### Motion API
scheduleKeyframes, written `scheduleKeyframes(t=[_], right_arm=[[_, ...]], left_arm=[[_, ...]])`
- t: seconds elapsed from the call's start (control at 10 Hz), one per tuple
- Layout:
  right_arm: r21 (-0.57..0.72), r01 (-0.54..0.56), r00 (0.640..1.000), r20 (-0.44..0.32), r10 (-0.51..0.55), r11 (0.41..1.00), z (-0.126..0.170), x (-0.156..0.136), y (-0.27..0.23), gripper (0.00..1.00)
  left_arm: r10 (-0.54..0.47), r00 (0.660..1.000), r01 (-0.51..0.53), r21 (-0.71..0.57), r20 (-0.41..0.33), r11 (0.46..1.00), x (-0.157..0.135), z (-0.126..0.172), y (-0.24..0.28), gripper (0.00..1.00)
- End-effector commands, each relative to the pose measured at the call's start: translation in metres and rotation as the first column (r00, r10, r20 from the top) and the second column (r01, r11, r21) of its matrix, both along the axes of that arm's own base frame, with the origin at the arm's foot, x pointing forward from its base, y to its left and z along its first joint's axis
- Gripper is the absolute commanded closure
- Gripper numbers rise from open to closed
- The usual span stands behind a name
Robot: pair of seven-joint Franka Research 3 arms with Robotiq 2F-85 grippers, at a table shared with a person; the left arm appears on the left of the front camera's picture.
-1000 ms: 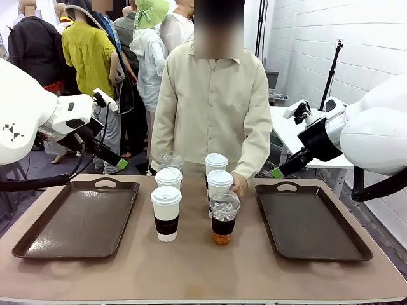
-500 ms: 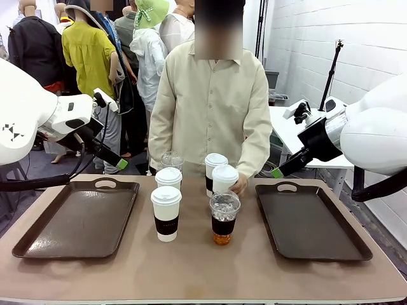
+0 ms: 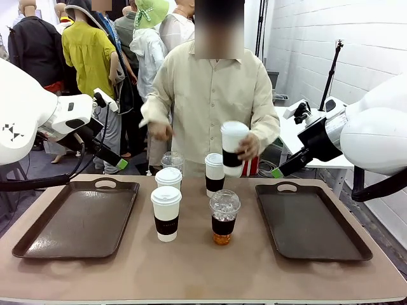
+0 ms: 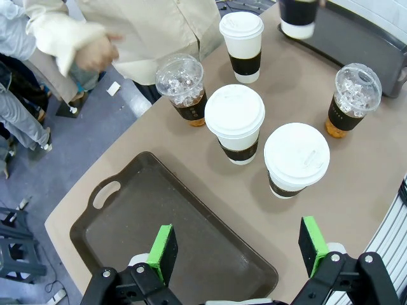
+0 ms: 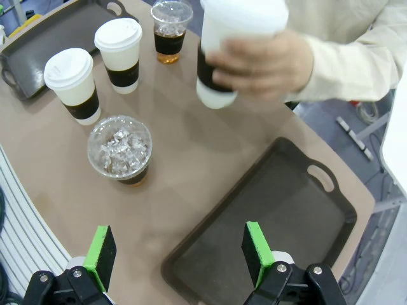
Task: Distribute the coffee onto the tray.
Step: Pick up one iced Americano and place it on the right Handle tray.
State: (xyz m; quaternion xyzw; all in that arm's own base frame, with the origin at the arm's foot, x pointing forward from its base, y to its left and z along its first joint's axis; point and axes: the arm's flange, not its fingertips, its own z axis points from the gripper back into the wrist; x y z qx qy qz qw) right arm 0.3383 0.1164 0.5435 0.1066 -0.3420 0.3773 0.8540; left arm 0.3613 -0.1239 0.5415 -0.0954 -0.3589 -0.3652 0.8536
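Coffee: 4 white cups, 2 iced cups; left pincer and right pincer gape empty.

The front view sits at the near edge of the tan tabletop and looks across it at the person in a cream shirt, upper middle. Each wrist view looks steeply down from closer in, with the left gripper or right gripper at its bottom edge. All three views share the white lidded paper cups and clear dome-lidded iced drinks mid-frame.
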Motion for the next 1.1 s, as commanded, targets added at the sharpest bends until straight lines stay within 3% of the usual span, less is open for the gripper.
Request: scheduleKeyframes(t=[0.0,0.6,0.8,1.0], right_arm=[[-0.042,-0.021,1.000,-0.007,0.020,0.999,0.003,0.004,0.001,0.00],[-0.289,-0.247,0.966,-0.142,0.214,0.925,-0.006,0.038,0.003,0.00],[-0.311,-0.380,0.925,-0.120,0.360,0.871,-0.022,0.047,0.005,0.00],[-0.246,-0.491,0.870,-0.086,0.485,0.836,-0.042,0.047,0.004,0.00]], left_arm=[[-0.002,1.000,0.002,0.001,-0.006,1.000,0.000,0.000,0.000,0.00],[-0.002,1.000,0.002,0.001,-0.006,1.000,0.000,0.000,0.000,0.00],[-0.002,1.000,0.002,0.001,-0.006,1.000,0.000,0.000,0.000,0.00],[-0.002,1.000,0.002,0.001,-0.006,1.000,0.000,0.000,0.000,0.00]])
